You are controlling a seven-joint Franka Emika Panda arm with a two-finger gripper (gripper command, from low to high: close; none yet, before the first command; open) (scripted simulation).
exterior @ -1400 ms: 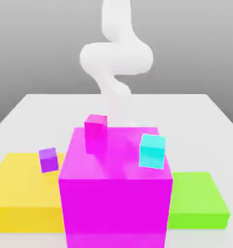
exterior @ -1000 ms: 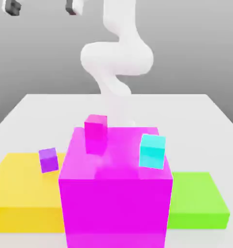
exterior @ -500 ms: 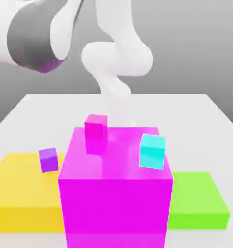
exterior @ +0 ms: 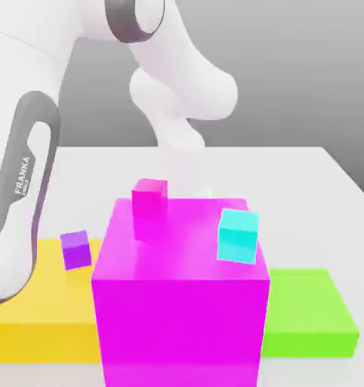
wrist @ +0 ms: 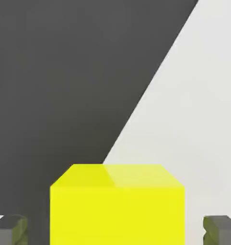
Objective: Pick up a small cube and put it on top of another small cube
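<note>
In the hand view a plain bright yellow small cube (wrist: 117,191) sits between the two fingertips of my gripper (wrist: 115,230). The gripper is open: one grey fingertip (wrist: 9,230) and the other (wrist: 220,230) each stand a gap away from the cube's sides. The cube rests near the edge of a pale surface, with dark floor beyond. In the exterior view a small purple cube (exterior: 75,249) lies on the wide yellow slab (exterior: 57,332). My white arm (exterior: 23,189) hangs low at the exterior view's left, in front of part of that slab.
A big magenta block (exterior: 181,317) stands at the front centre, with a small magenta cube (exterior: 149,198) and a cyan cube (exterior: 238,236) by its top. A flat green slab (exterior: 310,310) lies at the exterior view's right. The white table (exterior: 291,181) stretches behind.
The arm has swung down from the top of the exterior view into its left foreground, covering part of the yellow slab. The cubes and blocks there have not moved.
</note>
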